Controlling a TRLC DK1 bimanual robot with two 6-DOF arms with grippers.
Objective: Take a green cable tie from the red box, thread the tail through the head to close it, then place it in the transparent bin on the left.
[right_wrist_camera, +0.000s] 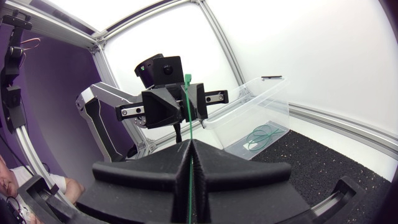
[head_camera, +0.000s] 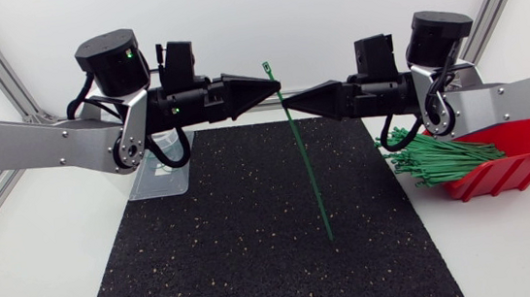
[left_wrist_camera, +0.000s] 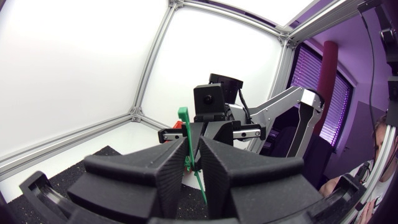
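Note:
A green cable tie [head_camera: 307,164] hangs slanted above the black mat, head [head_camera: 266,67] up and tail down. My right gripper [head_camera: 290,100] is shut on it a little below the head; in the right wrist view the strap [right_wrist_camera: 189,186] runs through its closed fingers [right_wrist_camera: 189,149]. My left gripper [head_camera: 277,87] faces it tip to tip. Its fingers stand narrowly apart on either side of the strap [left_wrist_camera: 191,163], just under the head [left_wrist_camera: 183,115]. The red box [head_camera: 524,158] of green ties [head_camera: 442,159] sits at the right. The transparent bin [head_camera: 160,173] is under my left arm.
A black mat [head_camera: 256,257] covers the middle of the table. The bin [right_wrist_camera: 273,99] holds a closed green tie loop [right_wrist_camera: 258,135]. Aluminium frame posts stand at the back corners.

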